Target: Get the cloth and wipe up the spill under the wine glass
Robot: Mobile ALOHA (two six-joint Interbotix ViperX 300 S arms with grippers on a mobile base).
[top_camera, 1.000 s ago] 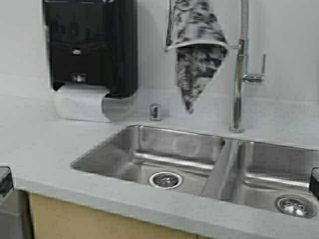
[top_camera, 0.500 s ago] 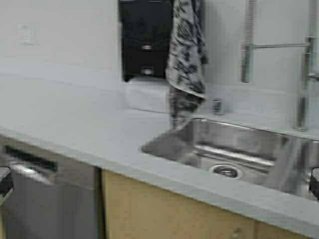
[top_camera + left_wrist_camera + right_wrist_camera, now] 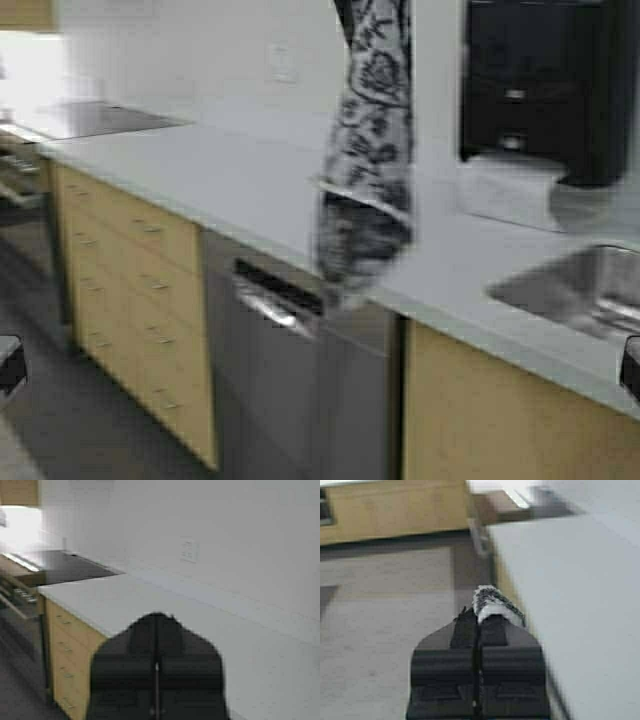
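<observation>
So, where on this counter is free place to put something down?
The countertop is bare from the dark cooktop to the hanging cloth. Past the cloth it is still bare up to the sink, with the black paper towel dispenser on the wall above. The right hand is shut on the cloth.

The long limp cloth with a dense black, grey and white floral print (image 3: 365,150) hangs straight down in mid-air in front of the pale counter, its top running out of the high view; its lower end is folded and bunched; in the right wrist view a pinched fold of it shows.
</observation>
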